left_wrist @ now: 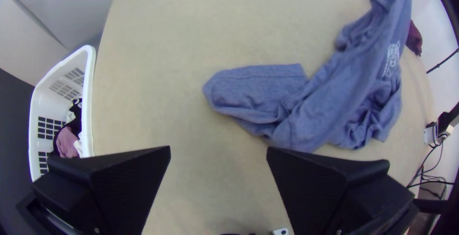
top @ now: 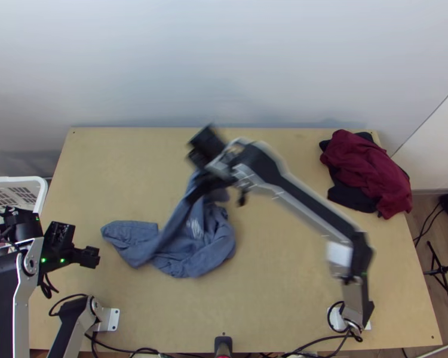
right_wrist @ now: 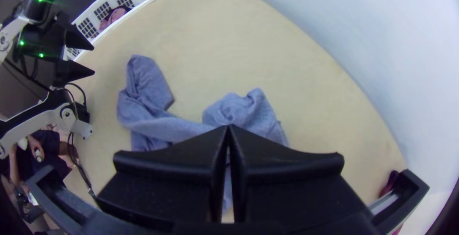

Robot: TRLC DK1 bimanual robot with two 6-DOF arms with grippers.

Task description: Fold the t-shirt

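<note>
On bench (top: 284, 286), left of ctr.: blue-grey T-shirt (top: 191, 256) lies bunched & twisted, part of it raised toward the right arm, a flatter flap (left_wrist: 258, 84) out toward the left arm; can't tell if sleeve or hem.
Right pincer (right_wrist: 228, 127): narrow, fingers together, cloth apparently caught betw. them at the shirt's raised end, over the bench's far half.
Left pincer (left_wrist: 218, 148): wide, nothing betw. fingers, near the bench's left side, well apart from the shirt.
White print (top: 195, 228): faces up, amid creases.
Fold progress: early stage, by the look of it; no neat fold shows, no squared edge, sleeves not lined up.
Left to do: prob. spread shirt flat, smooth creases, then sleeves in, body over, final tidy. Left pincer would likely need the flap for a two-arm stretch; one-sided pull could just drag or twist the rest.
Laundry basket (left_wrist: 89, 96): white, beside bench at left, w/ garments (left_wrist: 67, 141) inside.
Far right corner: dark red garment (top: 367, 173) heaped on black cloth (top: 349, 198), apart from the job.
</note>
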